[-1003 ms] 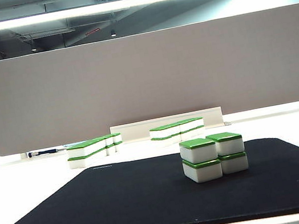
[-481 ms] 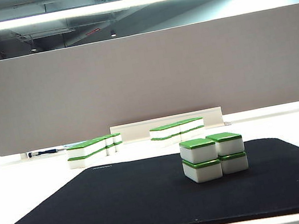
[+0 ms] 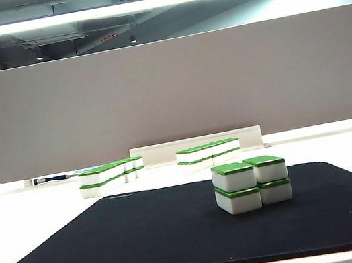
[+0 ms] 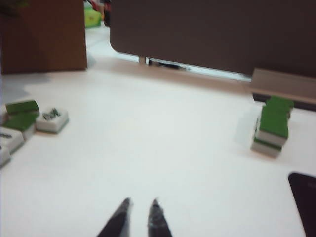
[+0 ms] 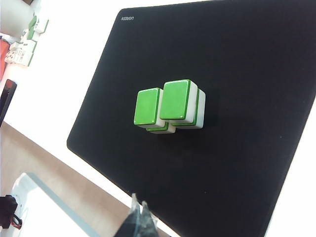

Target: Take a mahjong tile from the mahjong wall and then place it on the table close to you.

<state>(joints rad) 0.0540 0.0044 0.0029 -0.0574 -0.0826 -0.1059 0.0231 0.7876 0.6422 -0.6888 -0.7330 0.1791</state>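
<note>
The mahjong wall [image 3: 110,176], a long two-high row of small white blocks with green tops, sits on the glossy white surface [image 3: 34,218] just beyond the far left corner of the black rounded-corner mat [image 3: 147,239]. A shorter side-on row of the same tiles [image 3: 208,153] lies to its right, and a two-by-two cluster of tiles [image 3: 250,183] stands on the mat, nearer the camera.

Across the last second nothing in the exterior view has shifted: wall, short row and cluster keep their places, and neither arm has entered. The wall looks untouched, so no tile has been taken and the task is judged to be at its start.

The left end effector [image 4: 139,213] is held well above bare surface, its two dark fingertips nearly together with only a slim gap, gripping nothing; the wall stands well ahead of it, off to one side [image 4: 273,126]. The right end effector [image 5: 138,207] hovers above the mat's near edge, short of the cluster [image 5: 169,105], tips pressed closed and empty.
</note>
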